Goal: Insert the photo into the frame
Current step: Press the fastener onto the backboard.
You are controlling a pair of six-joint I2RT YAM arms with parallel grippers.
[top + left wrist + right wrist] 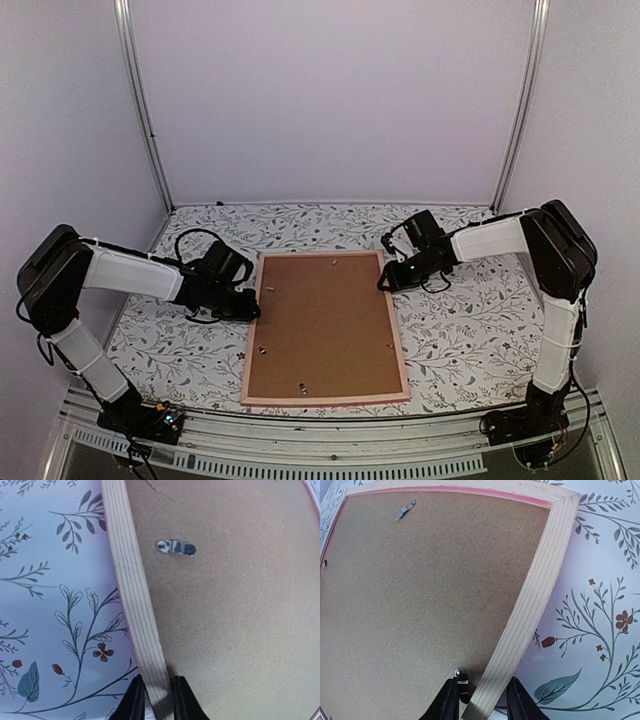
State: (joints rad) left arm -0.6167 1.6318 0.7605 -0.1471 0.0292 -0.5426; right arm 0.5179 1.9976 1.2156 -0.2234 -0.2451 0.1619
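The frame (325, 399) lies face down on the floral table, its pale wooden back rails up and a thin pink edge showing inside them. A plain brown backing board (325, 320) fills it. The photo is out of view. My left gripper (250, 308) is shut on the frame's left rail (132, 590), one black finger on each side of the wood (159, 700). My right gripper (388, 280) straddles the right rail (540, 580) near the far corner, open (482, 702), with a small gap on each side. Its inner finger stands by a metal tab (461, 677).
More small metal tabs (175, 548) sit on the backing board along the rails. The floral cloth (470, 330) covers the table around the frame. White walls and metal posts (145, 110) close in the back and sides.
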